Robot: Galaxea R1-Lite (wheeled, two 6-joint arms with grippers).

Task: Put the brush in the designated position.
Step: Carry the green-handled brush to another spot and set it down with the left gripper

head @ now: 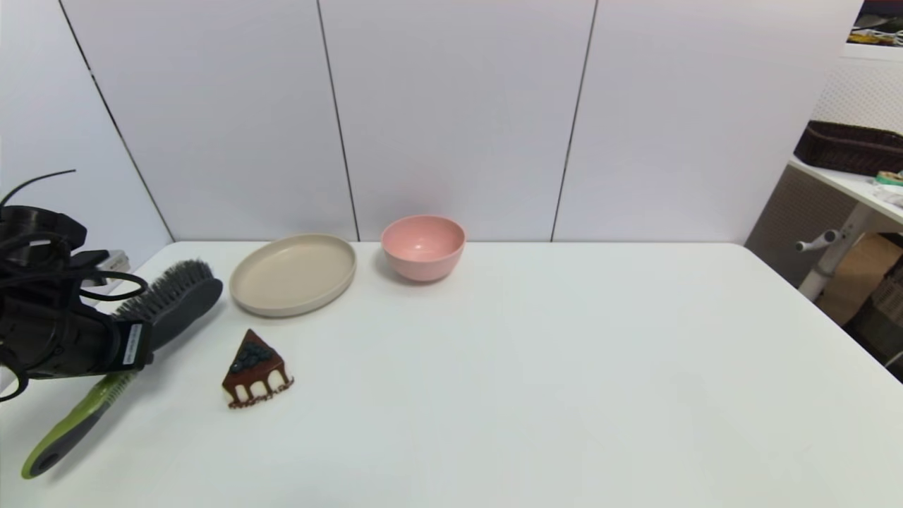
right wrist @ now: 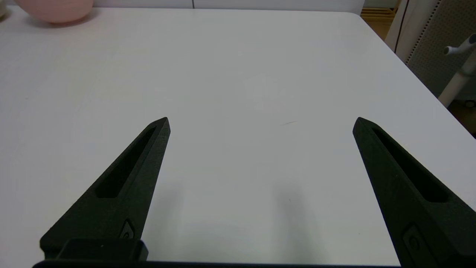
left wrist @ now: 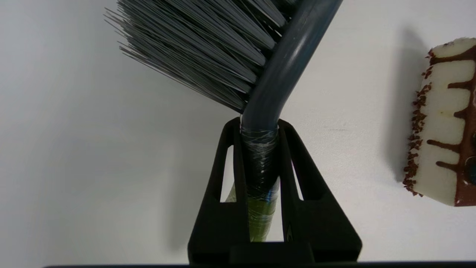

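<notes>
Far left of table: left gripper (left wrist: pixel 260 128) clamped on the brush (head: pixel 166 303) at the neck, where the dark grey head narrows into the handle; wrist view shows both fingers (left wrist: pixel 227 167) pressed against the neck with wrap on it, so a firm grasp. Grip there likely chosen because it is the thinnest part and sits near the balance point. Brush lies diagonally, bristles pointing away toward the wall, lime-green handle end (head: pixel 49 444) trailing toward the near left edge. Cannot tell if it is lifted or resting on the table (head: pixel 564 367); a shadow under the handle hints at slightly raised.

Just right of the brush: a cake slice (head: pixel 255 370), close to the gripper in the wrist view, so a sweep rightward risks clipping it. Behind that, a beige plate (head: pixel 293 274), its rim just beside the brush head. Next right, a pink bowl (head: pixel 423 247), near the plate but apart from it.

Middle and right: plain white tabletop, the probable drop zone, no marker visible.

Right gripper (right wrist: pixel 260 123) parked over the right half, fingers spread wide, holding nothing.
</notes>
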